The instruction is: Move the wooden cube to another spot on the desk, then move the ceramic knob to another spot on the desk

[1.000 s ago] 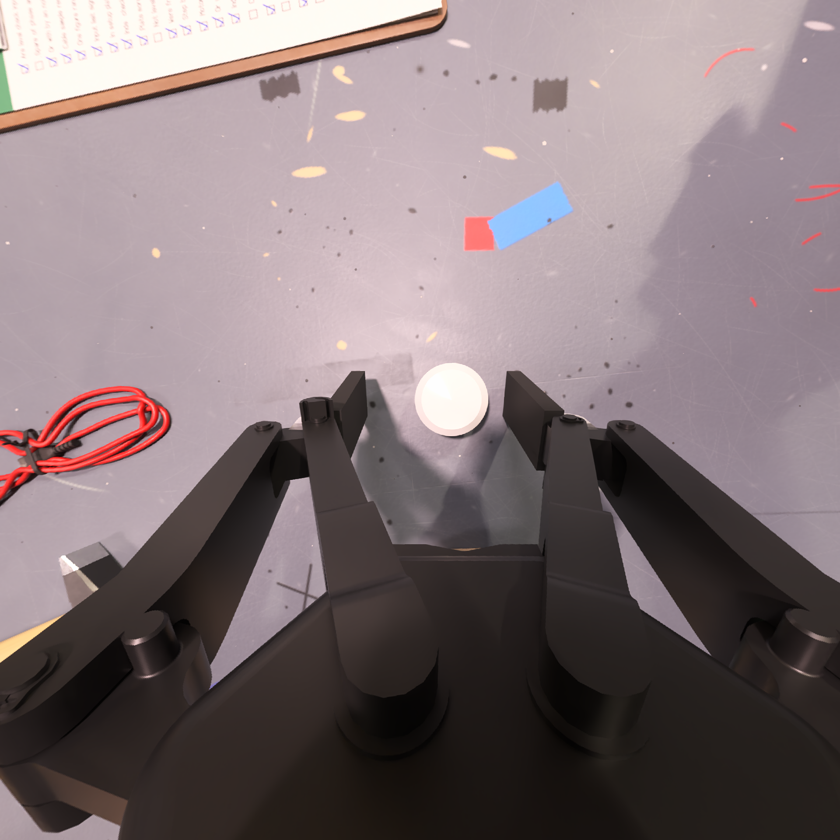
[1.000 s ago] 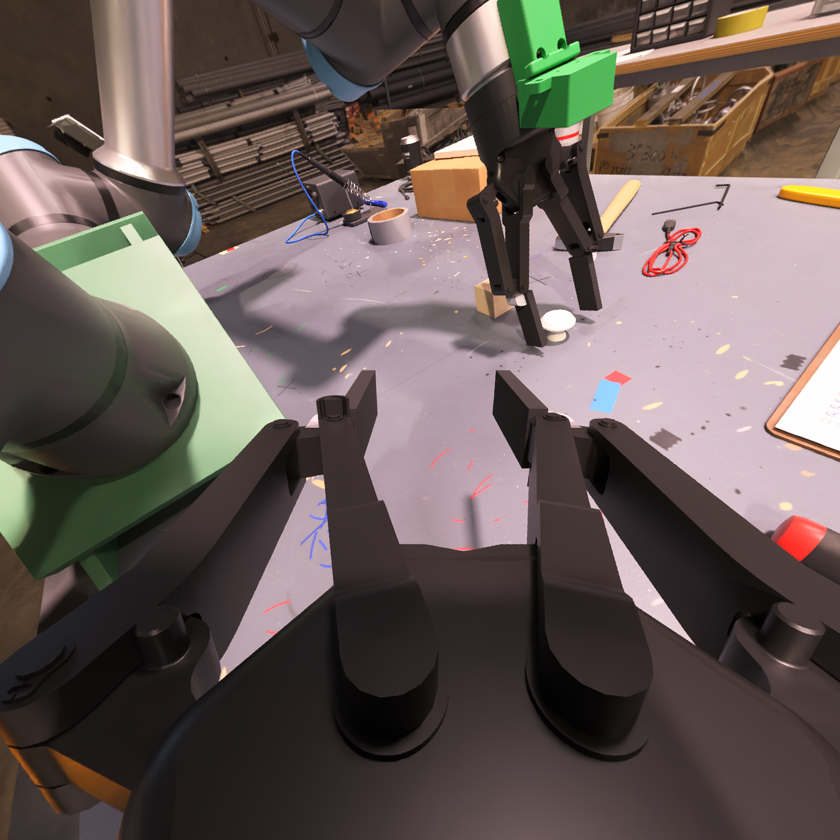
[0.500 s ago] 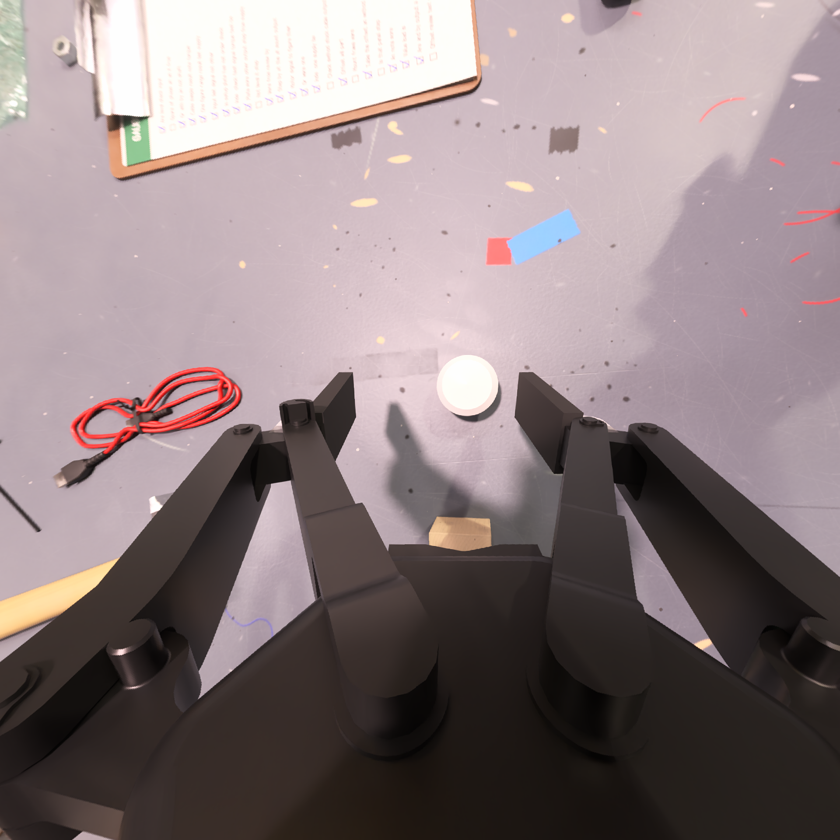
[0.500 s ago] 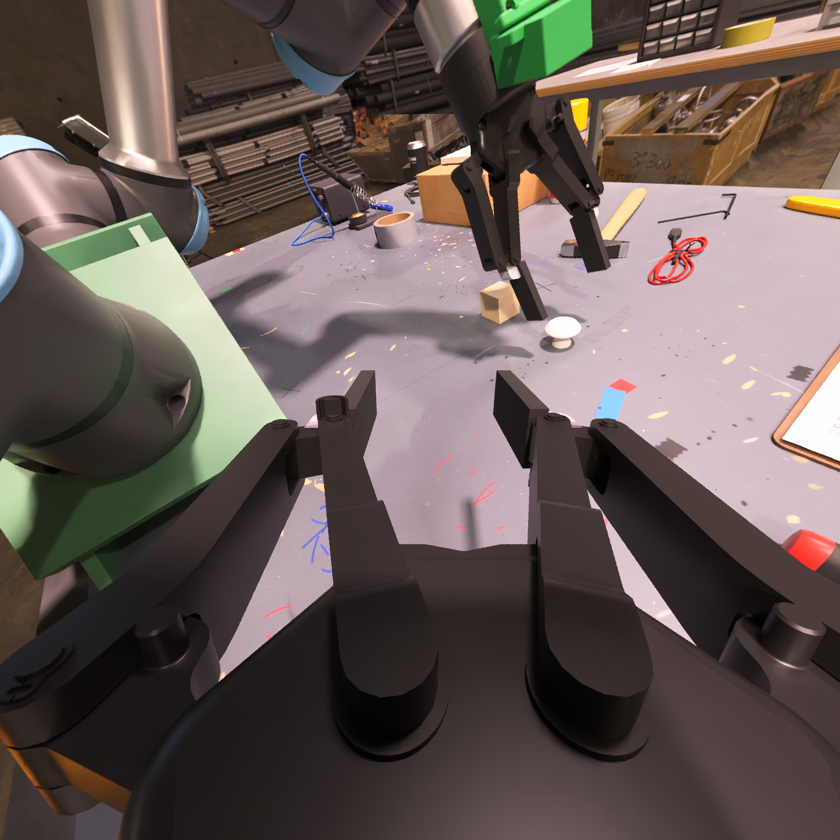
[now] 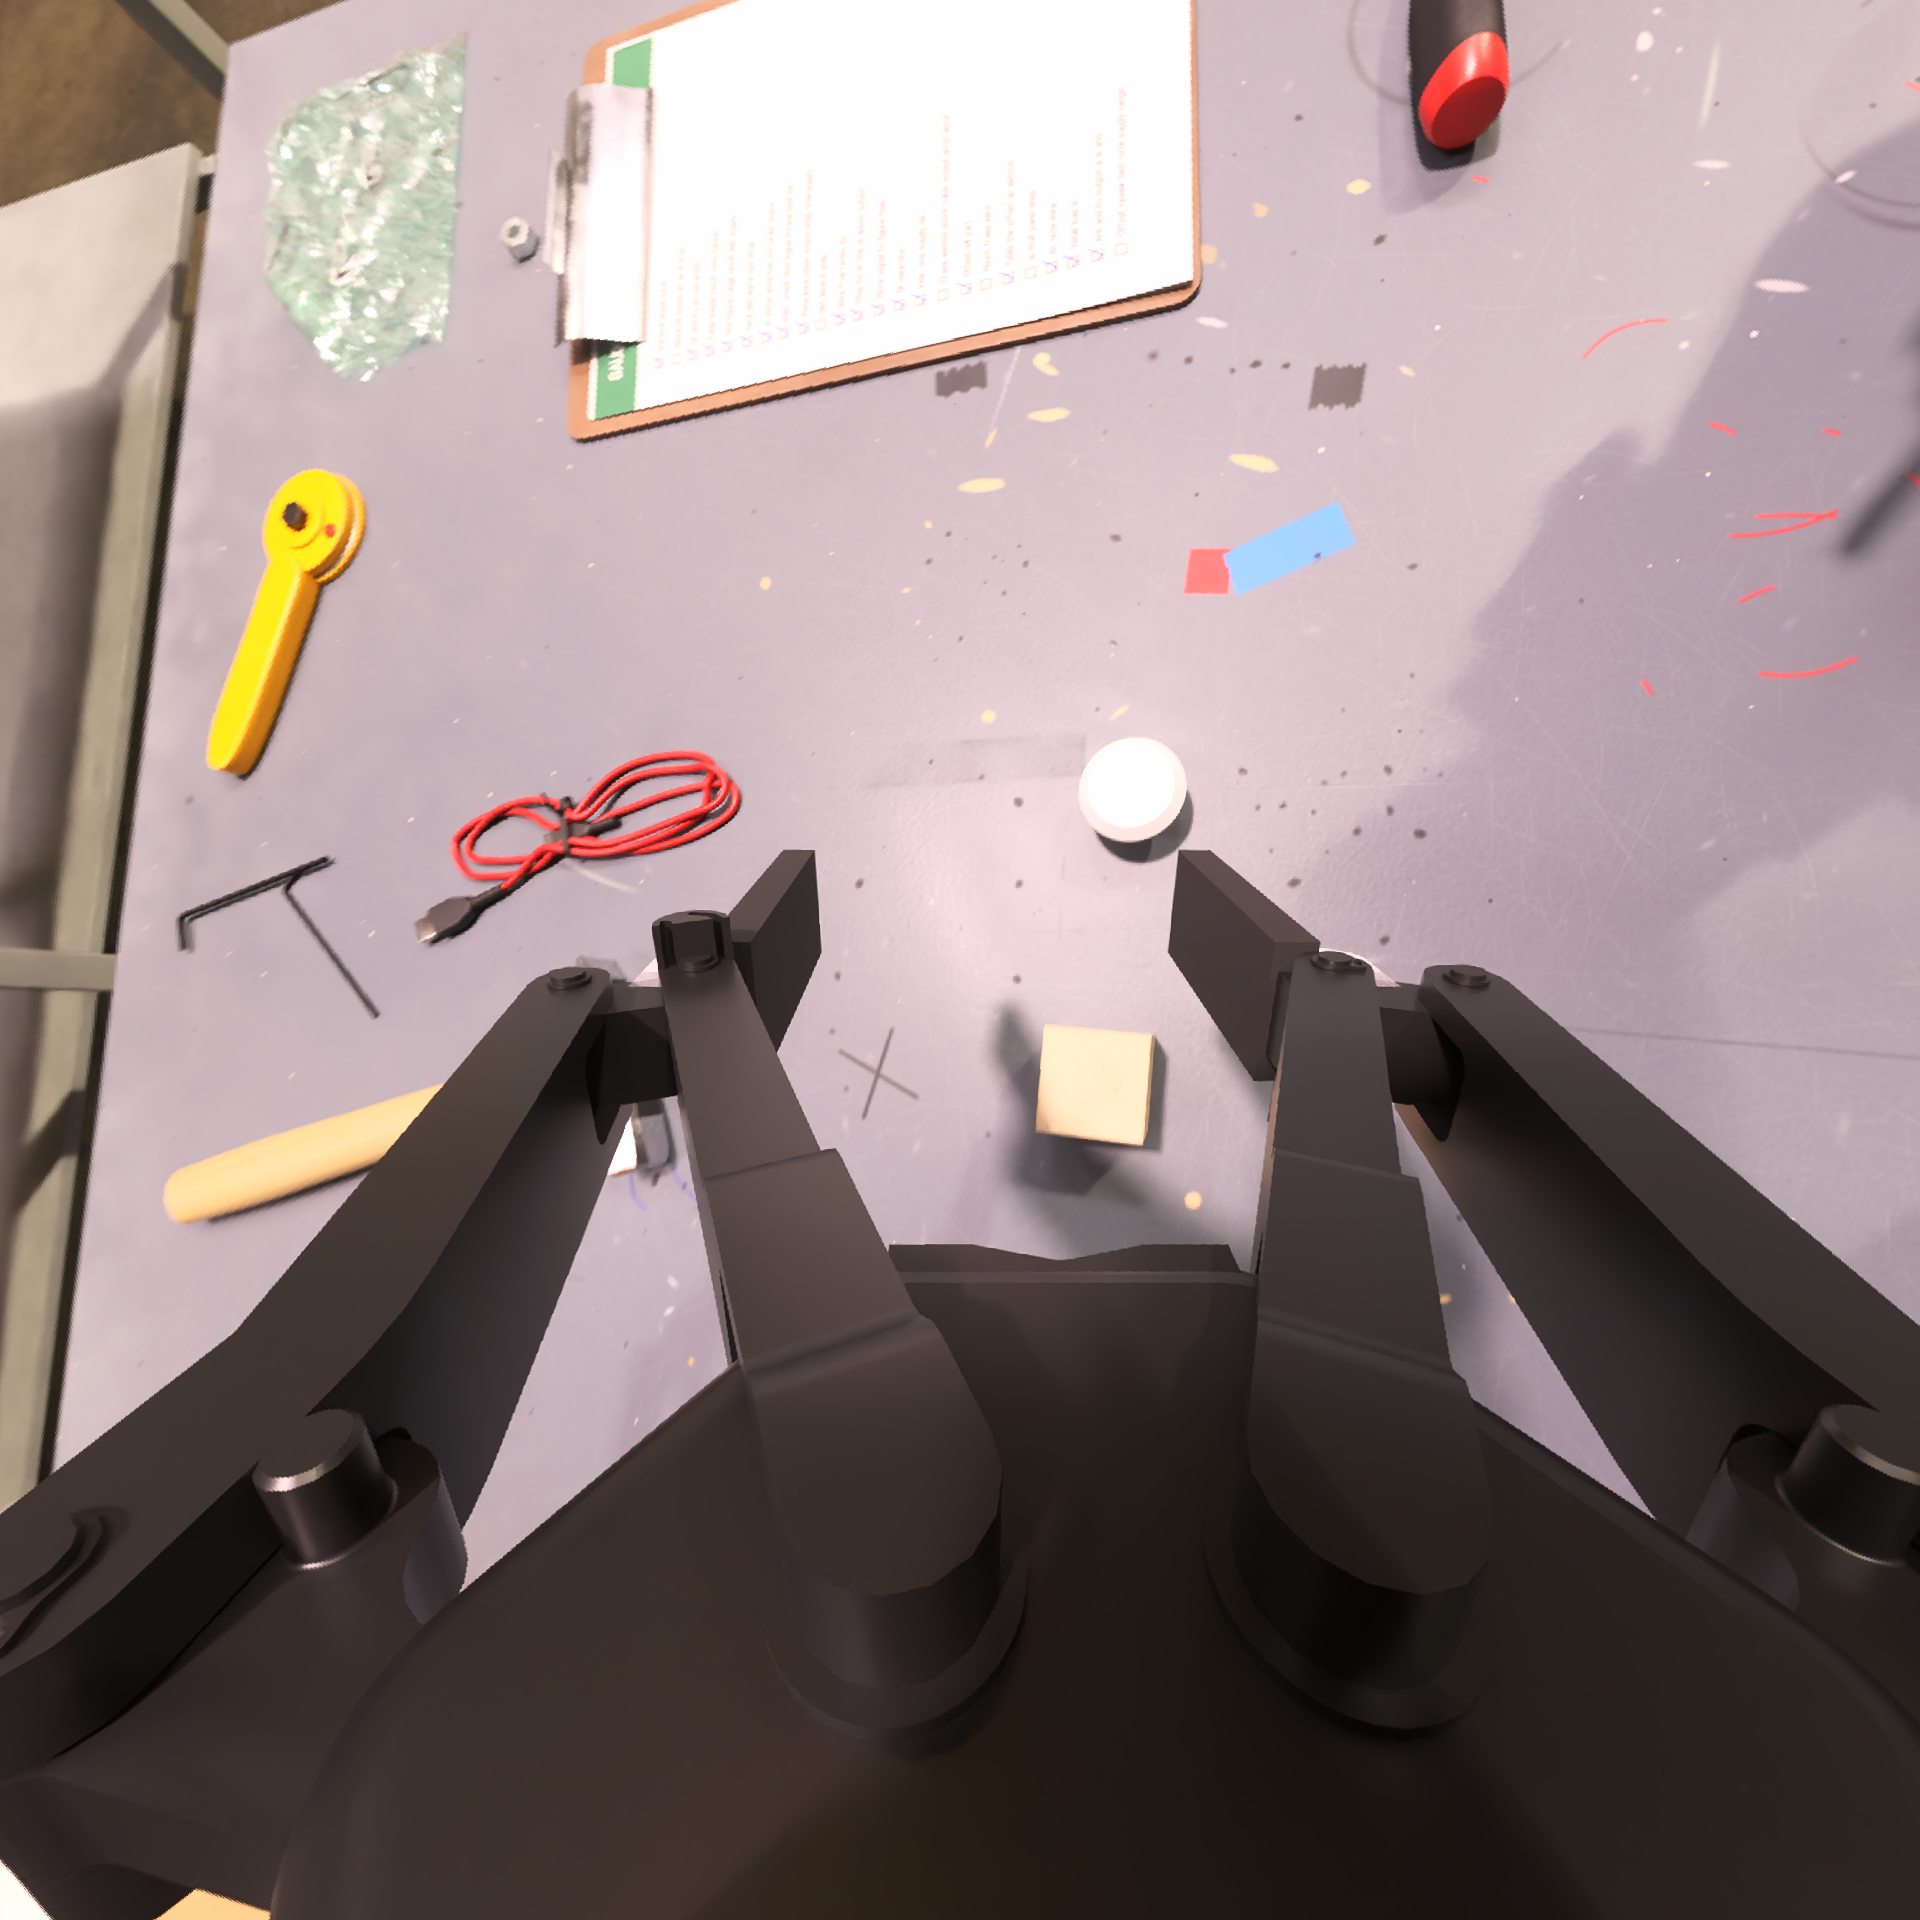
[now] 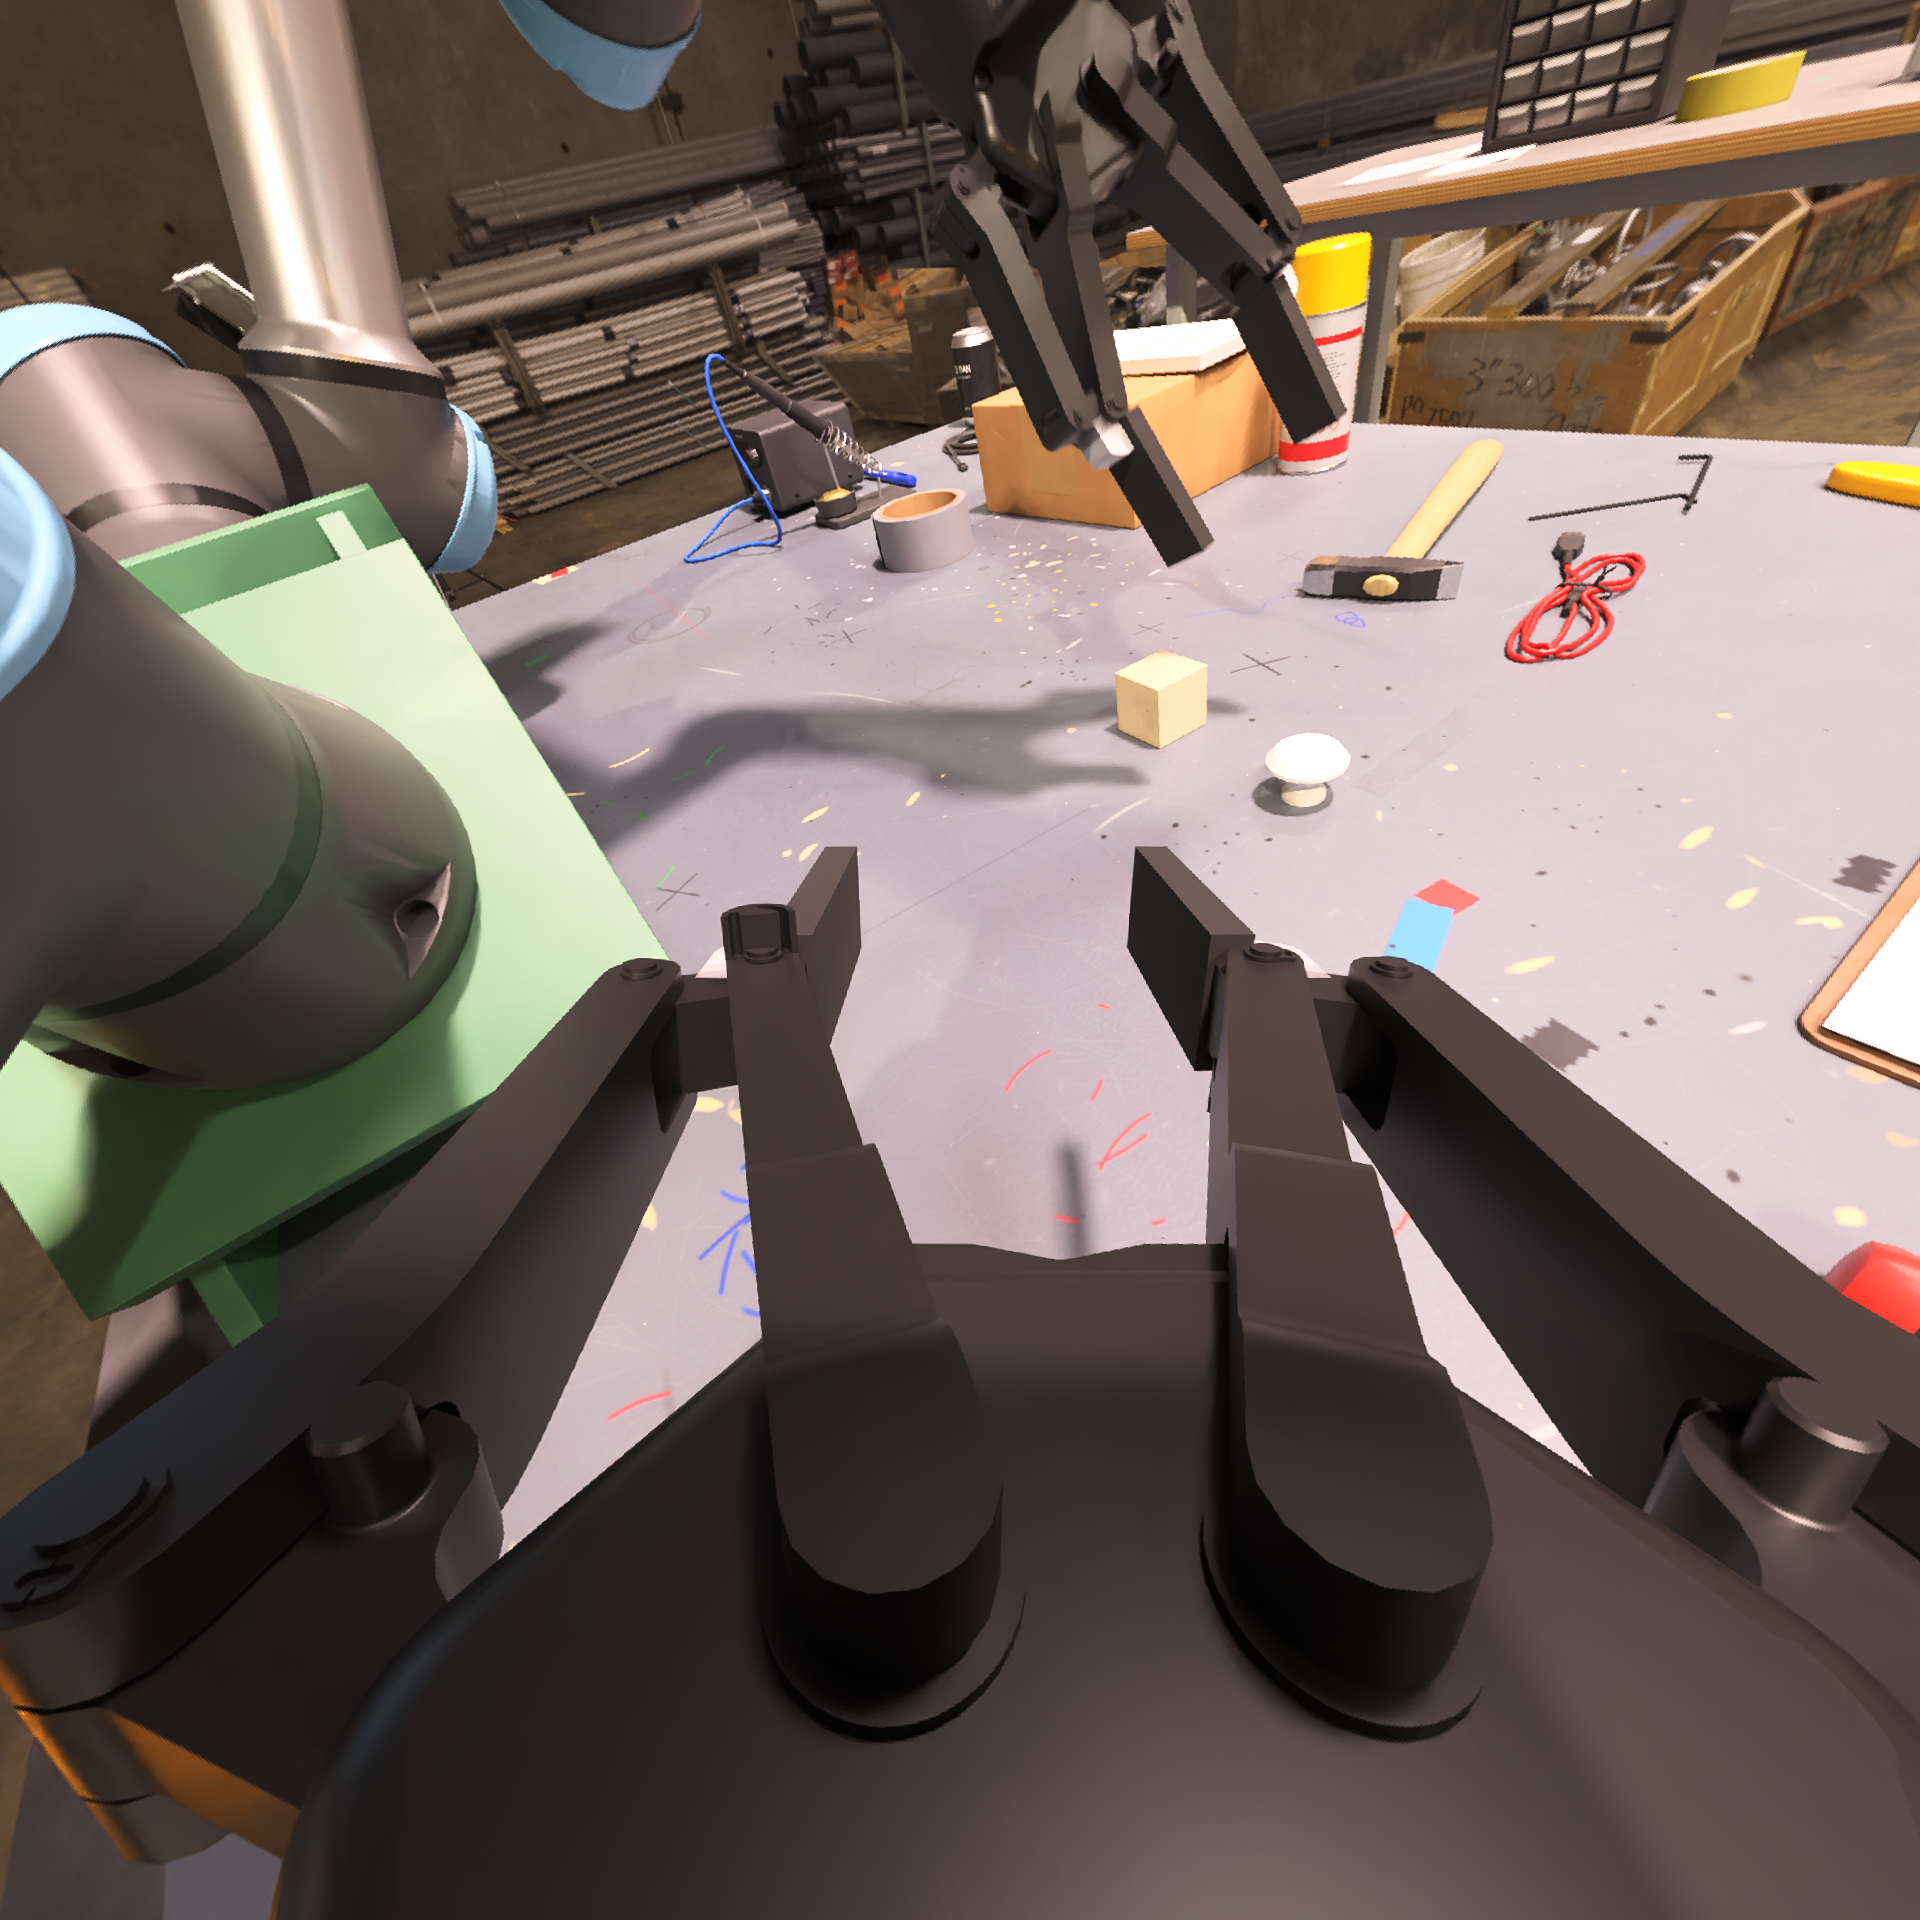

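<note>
The pale wooden cube (image 5: 1095,1084) rests on the grey desk, seen from above between my left gripper's fingers. The white ceramic knob (image 5: 1131,785) stands upright just beyond it. My left gripper (image 5: 995,914) is open and empty, high above both. In the right wrist view the cube (image 6: 1161,697) and the knob (image 6: 1305,764) sit side by side mid-desk, with the left gripper (image 6: 1242,473) hanging open well above them. My right gripper (image 6: 994,904) is open and empty, over the near part of the desk.
A clipboard (image 5: 883,208), yellow cutter (image 5: 281,613), red cable (image 5: 597,821), hex key (image 5: 281,925), hammer (image 6: 1392,540) and red-handled tool (image 5: 1460,88) lie around. A tape roll (image 6: 920,525), cardboard box (image 6: 1122,436) and soldering station (image 6: 784,457) stand at the back. Blue and red tape (image 5: 1273,551) marks the desk.
My left gripper has risen straight up from around the knob, open and empty, so more of the desk and the cube came into view. The knob and cube stay put. The right gripper has moved only slightly.
</note>
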{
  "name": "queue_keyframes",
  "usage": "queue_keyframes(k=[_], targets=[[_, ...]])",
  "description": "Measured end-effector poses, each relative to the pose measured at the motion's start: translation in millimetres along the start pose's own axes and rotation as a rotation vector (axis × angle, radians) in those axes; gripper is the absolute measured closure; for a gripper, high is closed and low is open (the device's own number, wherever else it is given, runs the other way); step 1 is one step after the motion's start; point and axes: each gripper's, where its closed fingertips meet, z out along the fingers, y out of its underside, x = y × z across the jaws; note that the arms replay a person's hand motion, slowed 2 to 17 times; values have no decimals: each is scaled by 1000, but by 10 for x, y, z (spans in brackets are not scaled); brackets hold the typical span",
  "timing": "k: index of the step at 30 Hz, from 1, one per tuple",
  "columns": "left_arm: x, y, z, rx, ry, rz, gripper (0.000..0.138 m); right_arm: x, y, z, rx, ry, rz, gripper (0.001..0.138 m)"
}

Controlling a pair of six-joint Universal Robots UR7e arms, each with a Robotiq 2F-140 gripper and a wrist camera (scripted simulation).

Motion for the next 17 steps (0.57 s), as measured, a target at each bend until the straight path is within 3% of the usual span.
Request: queue_keyframes(k=[8, 17], targets=[[-201, 344, -559, -34, -83, -39, 55, -29, 1, 9, 7, -6, -7, 70], [-400, 983, -1136, -130, -168, -115, 60, -46, 19, 15, 16, -13, -4, 70]])
